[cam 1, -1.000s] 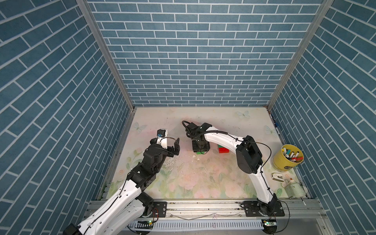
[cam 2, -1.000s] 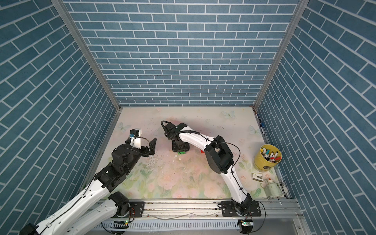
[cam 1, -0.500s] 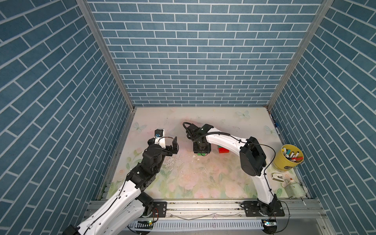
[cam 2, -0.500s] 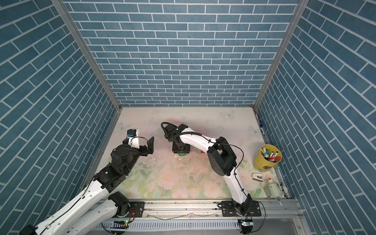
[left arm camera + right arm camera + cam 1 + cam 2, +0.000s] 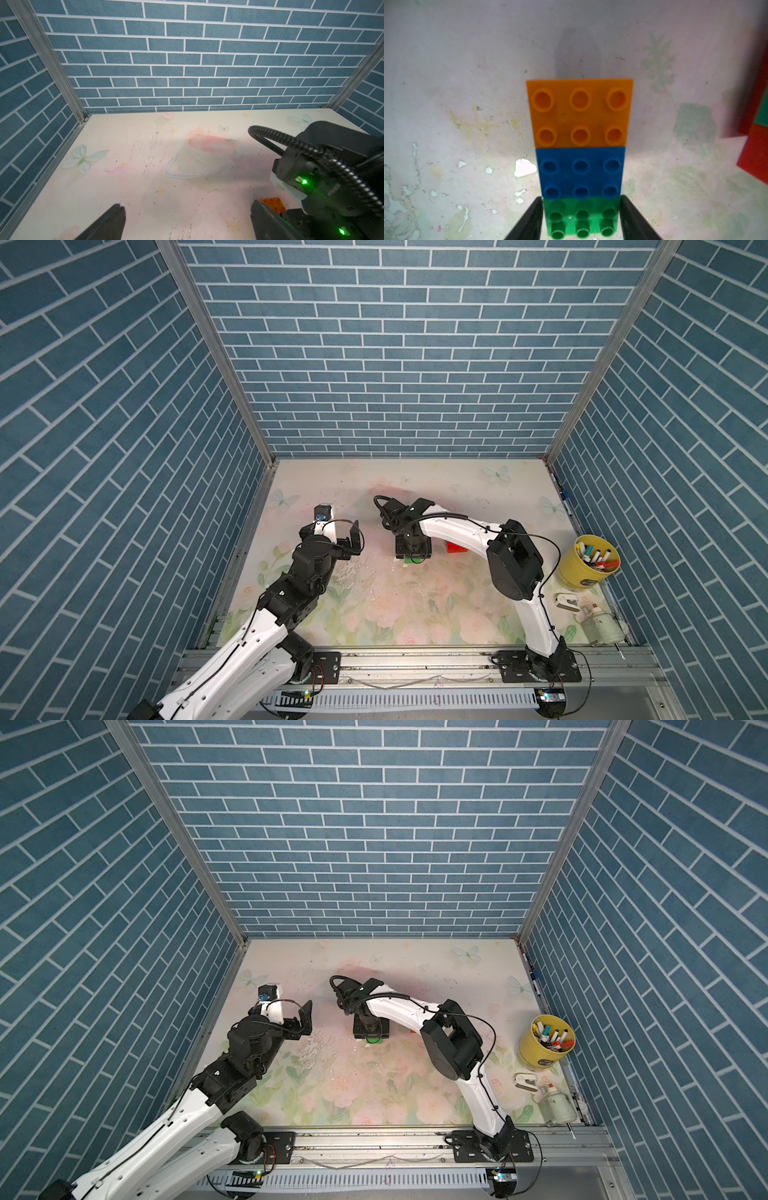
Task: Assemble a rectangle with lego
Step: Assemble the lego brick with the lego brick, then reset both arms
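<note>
Shifting slightly since a second ago, the right arm [image 5: 453, 531] is arching over, right gripper [image 5: 581, 198] straddling the green brick [image 5: 582, 218]; grip impossible to tell. Meanwhile the left gripper [image 5: 188, 206] is hovering released.

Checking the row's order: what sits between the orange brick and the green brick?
The blue brick, touching both the orange brick and the green brick, as the right wrist view shows.
</note>
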Robot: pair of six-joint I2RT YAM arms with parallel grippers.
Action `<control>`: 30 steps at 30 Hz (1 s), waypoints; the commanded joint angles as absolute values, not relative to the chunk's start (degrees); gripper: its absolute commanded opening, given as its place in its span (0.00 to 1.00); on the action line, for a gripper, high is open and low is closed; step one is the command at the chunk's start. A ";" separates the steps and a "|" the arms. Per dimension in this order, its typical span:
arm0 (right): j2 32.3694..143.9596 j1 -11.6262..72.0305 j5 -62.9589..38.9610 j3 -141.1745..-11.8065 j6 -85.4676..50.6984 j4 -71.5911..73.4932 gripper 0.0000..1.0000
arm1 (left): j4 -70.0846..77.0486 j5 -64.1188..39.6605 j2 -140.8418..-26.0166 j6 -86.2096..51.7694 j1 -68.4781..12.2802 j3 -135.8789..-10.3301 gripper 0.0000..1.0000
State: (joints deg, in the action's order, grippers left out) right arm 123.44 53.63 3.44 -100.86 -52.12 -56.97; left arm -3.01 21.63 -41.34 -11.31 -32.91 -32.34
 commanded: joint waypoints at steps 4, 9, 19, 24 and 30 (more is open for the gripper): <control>119.65 53.94 3.74 -99.65 -51.55 -55.75 0.77 | -4.48 22.94 -41.13 -12.39 -32.52 -35.15 1.00; 111.78 53.11 7.13 -100.80 -43.73 -55.99 0.81 | -3.28 24.37 -41.26 -10.92 -32.52 -36.99 1.00; 86.03 30.20 13.18 -87.70 -16.75 -44.01 0.81 | 11.77 16.18 -52.62 -11.32 -16.96 -36.02 1.00; 78.91 11.47 6.20 -67.25 -14.11 -27.16 0.81 | 21.04 12.26 -60.03 -10.67 -8.30 -29.51 1.00; 76.87 -1.45 -1.81 -49.84 -12.23 -9.05 0.79 | 29.66 13.90 -63.51 -4.65 -6.44 -23.14 1.00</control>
State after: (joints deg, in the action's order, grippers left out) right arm 78.26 0.27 3.31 -53.89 -17.43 -21.30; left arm 21.28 14.24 -63.00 -7.97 -7.09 -23.79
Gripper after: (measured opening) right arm 0.795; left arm 0.997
